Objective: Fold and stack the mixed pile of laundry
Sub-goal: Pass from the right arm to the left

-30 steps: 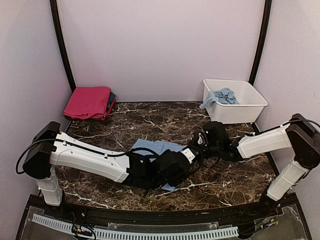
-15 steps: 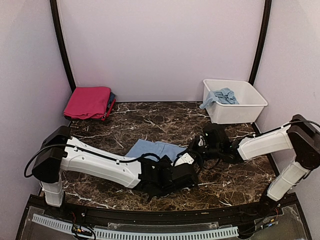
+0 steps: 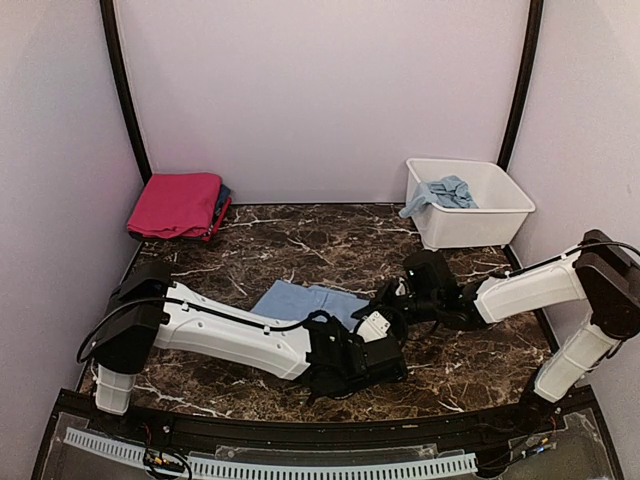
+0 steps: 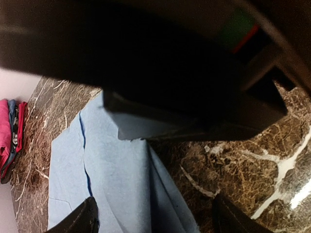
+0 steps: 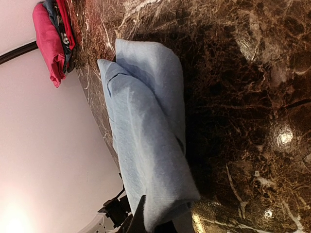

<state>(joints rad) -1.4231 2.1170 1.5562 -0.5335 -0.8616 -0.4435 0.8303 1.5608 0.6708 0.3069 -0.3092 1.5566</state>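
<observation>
A pale blue garment (image 3: 300,299) lies partly folded on the marble table. My right gripper (image 3: 386,304) is at its right end, shut on a folded edge of it (image 5: 146,121), with one finger showing (image 5: 140,218). My left gripper (image 3: 372,345) is low at the garment's near right corner. It is open, with fingers (image 4: 87,218) wide apart and blue cloth (image 4: 112,174) lying between them. The dark body of the right gripper fills the top of the left wrist view. A folded magenta-pink stack (image 3: 178,205) with dark pieces under it sits at the back left.
A white plastic tub (image 3: 490,222) stands at the back right with another pale blue garment (image 3: 442,192) hanging over its rim. The pink stack also shows in the wrist views (image 4: 7,131) (image 5: 48,39). Bare marble (image 3: 300,235) lies behind the garment.
My left arm has swung right and toward the near edge, uncovering more of the blue garment. My right gripper has shifted slightly left, still on the cloth.
</observation>
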